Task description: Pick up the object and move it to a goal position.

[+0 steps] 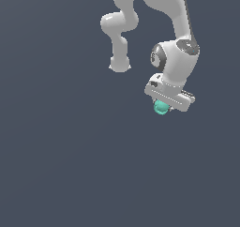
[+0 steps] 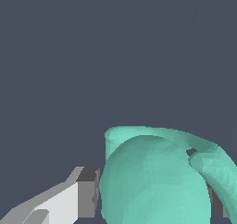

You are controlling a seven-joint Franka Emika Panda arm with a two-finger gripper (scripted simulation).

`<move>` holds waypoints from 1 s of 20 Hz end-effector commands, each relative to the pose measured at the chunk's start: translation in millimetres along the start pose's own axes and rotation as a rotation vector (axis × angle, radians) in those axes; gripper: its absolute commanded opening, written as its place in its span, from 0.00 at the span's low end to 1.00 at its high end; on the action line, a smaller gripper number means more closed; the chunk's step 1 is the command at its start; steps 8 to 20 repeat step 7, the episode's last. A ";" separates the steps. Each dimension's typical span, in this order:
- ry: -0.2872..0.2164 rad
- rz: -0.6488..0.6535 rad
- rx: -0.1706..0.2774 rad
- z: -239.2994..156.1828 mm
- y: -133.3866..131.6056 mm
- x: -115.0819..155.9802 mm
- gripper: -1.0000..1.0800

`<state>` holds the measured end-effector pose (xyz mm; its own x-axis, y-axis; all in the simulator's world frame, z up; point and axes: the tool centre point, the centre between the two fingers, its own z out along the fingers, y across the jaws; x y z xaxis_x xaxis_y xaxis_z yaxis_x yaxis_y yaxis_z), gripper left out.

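The object (image 1: 161, 108) is seen directly under the hand (image 1: 165, 106), between its fingers (image 2: 85, 193), pad touching its side. The hand is judged closed on it. No goal marker is shown; carry direction cannot be told.

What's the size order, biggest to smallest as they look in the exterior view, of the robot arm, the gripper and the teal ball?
1. Robot arm, largest by far.
2. Gripper, the white block at the arm's end.
3. Teal ball, smallest, partly hidden under the gripper.
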<state>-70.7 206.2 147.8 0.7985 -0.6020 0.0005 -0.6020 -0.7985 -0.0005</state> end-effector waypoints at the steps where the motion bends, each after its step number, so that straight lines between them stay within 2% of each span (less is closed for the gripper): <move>1: 0.000 0.001 -0.001 -5.2 -1.6 -7.8 0.00; 20: 0.000 0.002 -0.001 -7.2 -3.4 -10.2 0.00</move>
